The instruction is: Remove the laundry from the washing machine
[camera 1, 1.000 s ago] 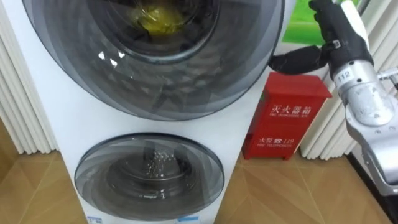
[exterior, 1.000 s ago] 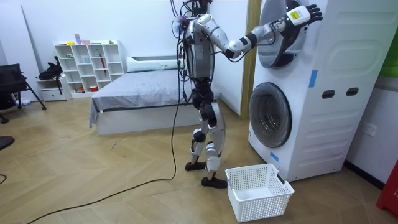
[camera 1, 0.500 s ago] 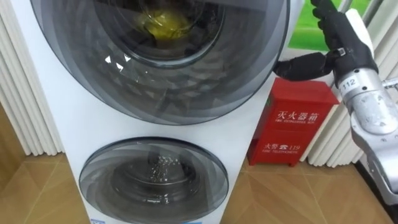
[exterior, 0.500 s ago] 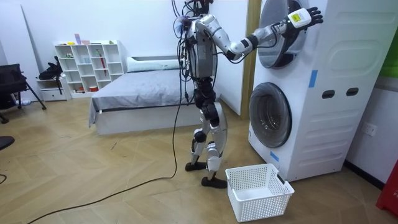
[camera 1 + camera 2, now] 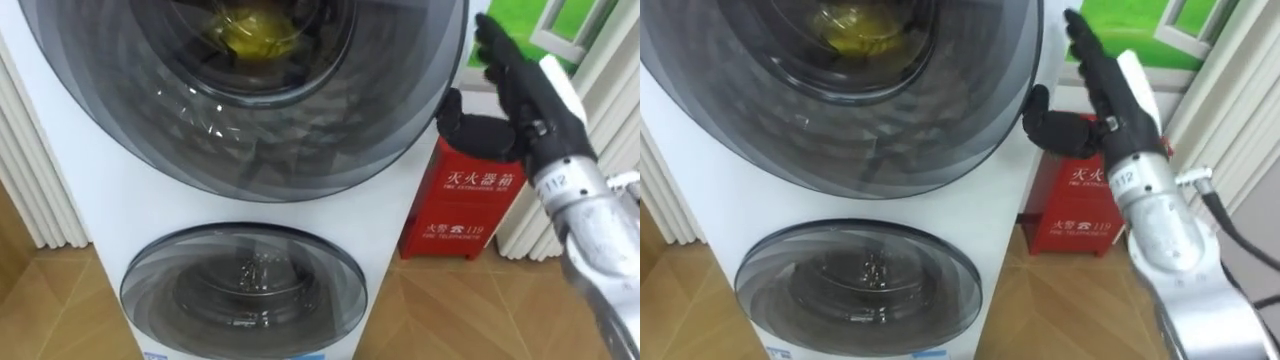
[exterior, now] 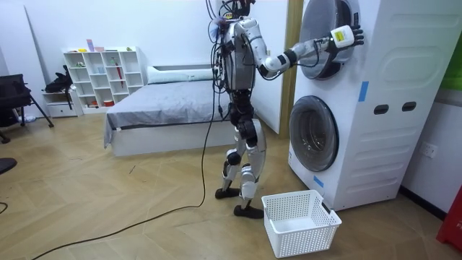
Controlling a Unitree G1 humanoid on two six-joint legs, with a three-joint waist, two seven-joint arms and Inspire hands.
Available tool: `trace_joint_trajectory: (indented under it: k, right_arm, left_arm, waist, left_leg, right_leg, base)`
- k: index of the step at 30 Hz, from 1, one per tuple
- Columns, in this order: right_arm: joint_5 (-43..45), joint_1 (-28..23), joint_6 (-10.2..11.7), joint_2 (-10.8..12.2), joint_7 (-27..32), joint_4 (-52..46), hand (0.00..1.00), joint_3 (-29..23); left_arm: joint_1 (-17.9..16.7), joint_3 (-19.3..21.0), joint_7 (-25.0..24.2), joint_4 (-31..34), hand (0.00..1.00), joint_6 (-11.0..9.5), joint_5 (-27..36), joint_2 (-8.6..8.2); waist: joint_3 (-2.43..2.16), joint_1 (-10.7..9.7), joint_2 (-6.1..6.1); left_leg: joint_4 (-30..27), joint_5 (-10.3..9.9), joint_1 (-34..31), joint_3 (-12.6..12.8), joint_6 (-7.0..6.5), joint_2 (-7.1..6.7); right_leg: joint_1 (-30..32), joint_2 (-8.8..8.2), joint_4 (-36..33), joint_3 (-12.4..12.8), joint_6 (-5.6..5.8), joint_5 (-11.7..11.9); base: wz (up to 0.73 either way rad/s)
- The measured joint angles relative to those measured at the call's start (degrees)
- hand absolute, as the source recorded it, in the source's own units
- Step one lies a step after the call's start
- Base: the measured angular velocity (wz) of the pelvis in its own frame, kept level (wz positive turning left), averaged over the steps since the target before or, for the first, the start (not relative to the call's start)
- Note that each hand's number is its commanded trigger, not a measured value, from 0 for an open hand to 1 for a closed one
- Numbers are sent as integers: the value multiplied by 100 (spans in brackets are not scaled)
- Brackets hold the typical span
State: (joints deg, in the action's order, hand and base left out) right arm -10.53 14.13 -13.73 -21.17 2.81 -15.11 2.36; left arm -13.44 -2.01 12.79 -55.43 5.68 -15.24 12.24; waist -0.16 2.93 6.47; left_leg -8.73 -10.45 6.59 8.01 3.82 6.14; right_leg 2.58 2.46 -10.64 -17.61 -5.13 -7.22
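In front of the robot stood a tall white washing machine (image 6: 375, 108) with two round doors, one above the other. The robot stood upright facing it on the wooden floor, with a grey bed (image 6: 166, 108) and a white shelf (image 6: 101, 76) behind it in the room. The upper door (image 5: 250, 100) of dark glass was closed or nearly so, and the lower door (image 5: 240, 290) was shut. A white basket (image 6: 299, 220) sat on the floor just beside the robot's feet, near the machine's base. A red box (image 5: 470, 205) stood on the floor to the right of the machine. The right hand (image 5: 525, 95) was raised at the upper door's right rim, its fingers straight and spread, holding nothing, with the thumb stretched toward the rim; whether it touched could not be told. The clothes (image 5: 255, 30), a yellow bundle, lay inside the upper drum behind the glass.
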Motion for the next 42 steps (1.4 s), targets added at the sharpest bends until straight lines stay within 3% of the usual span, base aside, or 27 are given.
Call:
trace_joint_trajectory:
  k: [3,4,7,11,13,24,33,36,38,39,42]
  right_arm:
    - [-415,-252,37,342,-96,-144,0,7]
    - [-493,-314,145,404,-110,-168,0,30]
    - [-582,-580,438,443,-300,-361,0,197]
    - [-724,-772,719,523,-429,-363,0,207]
    - [-743,-891,901,540,-489,-364,0,208]
    - [-947,-1084,1187,671,-553,-362,0,300]
    - [-1072,-1094,1240,672,-559,-360,0,321]
    - [-1242,-1094,1239,670,-613,-360,0,318]
    - [-1340,-1094,1239,667,-653,-360,0,316]
    - [-1381,-1094,1243,662,-675,-361,0,319]
    - [-1420,-1094,1246,665,-718,-367,0,303]
  left_arm:
    - [11,1,0,4,0,-69,-3,-1]
    - [10,2,-4,8,0,-98,-3,-2]
    - [-8,-4,-7,19,0,-118,-6,2]
    - [-8,-60,-14,15,0,-223,-5,-4]
    - [-12,-59,-14,11,0,-235,-5,-3]
    - [59,-273,37,-208,0,-377,3,-6]
    - [58,-274,39,-242,0,-444,1,-9]
    - [48,-275,40,-242,0,-507,1,-14]
    - [41,-276,44,-241,0,-554,2,-14]
    - [38,-294,47,-241,0,-569,7,-15]
    - [41,-332,49,-241,0,-591,4,-25]
  waist:
    - [-2,-5,-70]
    - [-12,-5,-99]
    - [-39,-1,-154]
    - [-28,-13,-219]
    - [-16,-58,-248]
    - [-10,-156,-254]
    - [7,-175,-252]
    - [8,-179,-252]
    - [5,-180,-249]
    - [4,-180,-246]
    - [3,-186,-249]
  left_leg:
    - [1,-4,-4,133,6,24]
    - [-3,-11,-4,133,14,28]
    - [1,-27,13,133,22,25]
    - [16,-72,82,133,11,27]
    - [17,-104,91,135,-2,23]
    - [18,-119,115,142,-5,7]
    - [21,-120,100,142,-5,-4]
    - [19,-120,96,142,-5,-4]
    - [19,-121,96,142,-4,-11]
    - [15,-133,95,145,7,-22]
    - [3,-133,87,160,7,-18]
  right_leg:
    - [3,1,4,3,24,-14]
    - [4,5,8,15,27,-15]
    - [-17,5,0,4,14,-6]
    - [-60,5,-5,9,18,-5]
    - [-78,3,-5,7,123,-50]
    - [-113,-12,1,1,112,-37]
    - [-108,-2,2,-18,144,-56]
    - [-105,2,2,-22,82,-21]
    - [-105,2,9,-22,-64,24]
    - [-101,-3,12,-22,-199,33]
    - [-93,-3,11,-22,-209,34]
  base:
    - [-1]
    - [0]
    - [5]
    - [-3]
    - [2]
    - [0]
    - [1]
    - [0]
    - [0]
    - [0]
    - [0]
